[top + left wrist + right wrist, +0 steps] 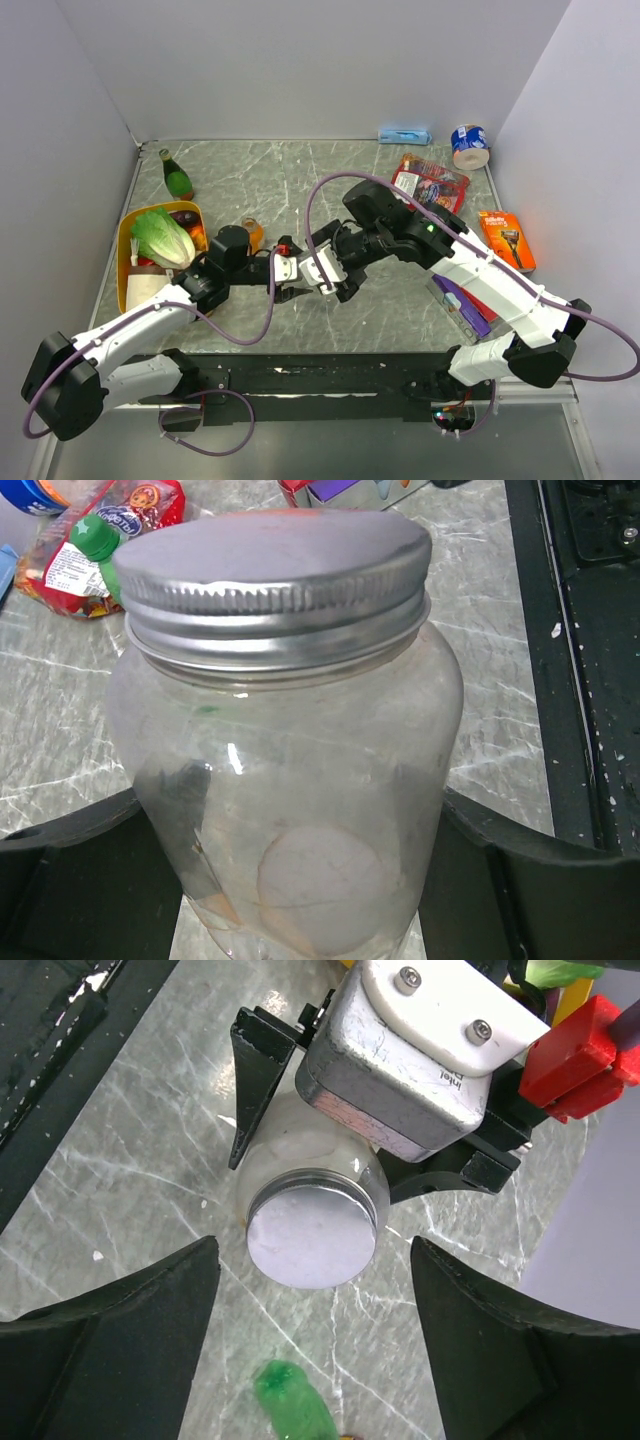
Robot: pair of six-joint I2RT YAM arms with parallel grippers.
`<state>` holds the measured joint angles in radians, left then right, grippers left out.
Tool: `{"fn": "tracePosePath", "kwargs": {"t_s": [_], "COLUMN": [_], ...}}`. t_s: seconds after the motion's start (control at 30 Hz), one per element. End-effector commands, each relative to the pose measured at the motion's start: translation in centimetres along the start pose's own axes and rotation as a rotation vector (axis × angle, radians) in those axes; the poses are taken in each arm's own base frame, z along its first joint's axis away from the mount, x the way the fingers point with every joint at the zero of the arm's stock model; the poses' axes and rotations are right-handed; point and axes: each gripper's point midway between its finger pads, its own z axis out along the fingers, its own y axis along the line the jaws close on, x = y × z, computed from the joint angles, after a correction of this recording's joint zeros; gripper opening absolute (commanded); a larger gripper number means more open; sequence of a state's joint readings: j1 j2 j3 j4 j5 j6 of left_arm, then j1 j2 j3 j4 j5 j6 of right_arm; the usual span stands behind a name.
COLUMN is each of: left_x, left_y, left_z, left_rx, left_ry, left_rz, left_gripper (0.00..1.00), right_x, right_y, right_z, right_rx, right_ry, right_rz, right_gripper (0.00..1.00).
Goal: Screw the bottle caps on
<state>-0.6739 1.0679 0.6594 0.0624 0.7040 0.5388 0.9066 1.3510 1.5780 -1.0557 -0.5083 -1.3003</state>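
My left gripper [296, 830] is shut on a clear bottle [300, 780], a jar-like one held low on its body. A silver screw cap [270, 570] sits on its neck. In the right wrist view the cap [310, 1232] faces the camera. My right gripper [313, 1252] is open, its fingers spread on either side of the cap and not touching it. From above, both grippers meet mid-table, the left gripper [303, 270] and the right gripper [342, 282]. A bright green bottle [295, 1410] lies on the table beyond the cap. A small orange bottle [252, 232] stands behind my left wrist.
A yellow tray [125, 262] holding a cabbage [163, 237] stands at the left. A dark-green bottle with a green top [177, 178] stands behind it. A snack packet [430, 182], an orange razor pack [507, 240] and a purple box [462, 300] lie at the right.
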Motion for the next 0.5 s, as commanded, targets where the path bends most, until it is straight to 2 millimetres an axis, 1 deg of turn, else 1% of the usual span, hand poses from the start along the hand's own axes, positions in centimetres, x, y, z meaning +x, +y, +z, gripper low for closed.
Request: {"fn": "tracePosePath", "kwargs": {"t_s": [0.0,0.1,0.33,0.43,0.47], "left_x": [-2.9,-3.0,-3.3,-3.3,-3.4], "left_y": [0.9,1.0,1.1,1.1,1.2], "left_z": [0.2,0.2,0.2,0.2,0.2], "left_rx": [0.013,0.011,0.013,0.014,0.009], "left_ry": [-0.069,-0.069,-0.077,-0.079,-0.08], "left_rz": [0.078,0.082,0.091,0.09,0.094], "left_gripper": [0.01,0.01,0.01,0.01,0.01], "right_x": [-0.7,-0.4,0.0,0.1,0.2], "right_y": [-0.5,-0.3,-0.7,-0.9,-1.0], "right_z": [-0.6,-0.4,0.2,0.4,0.4], "right_rx": [0.022,0.002,0.005,0.009,0.01], "right_ry": [-0.01,-0.002,0.009,0.017,0.019], "right_rz": [-0.032,-0.026,-0.018,-0.009,-0.006], "right_gripper": [0.79,0.74,0.7,0.64,0.6]}}
